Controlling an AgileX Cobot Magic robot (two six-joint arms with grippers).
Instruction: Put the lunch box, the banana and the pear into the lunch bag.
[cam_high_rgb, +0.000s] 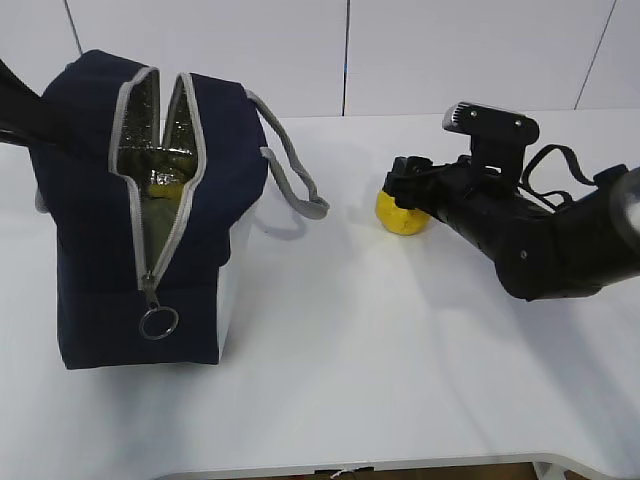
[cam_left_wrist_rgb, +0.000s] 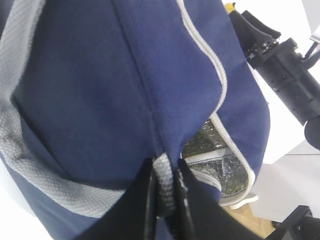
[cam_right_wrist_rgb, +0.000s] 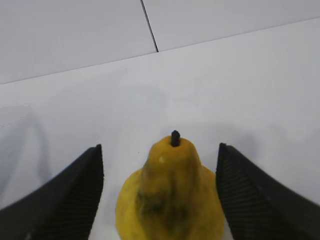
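Note:
The navy lunch bag stands at the left with its zipper open and its silvery lining showing. A yellow piece, apparently the banana, lies inside. The lunch box is hidden. My left gripper is shut on the bag's grey webbing handle at the bag's left side; in the exterior view it shows dark against the bag. The pear stands upright on the table at centre right. My right gripper is open, with the pear between its fingers, which do not touch it.
The bag's other grey handle hangs over its right side toward the pear. The zipper's ring pull hangs low on the bag's front. The white table meets a white wall behind. The right arm shows beyond the bag.

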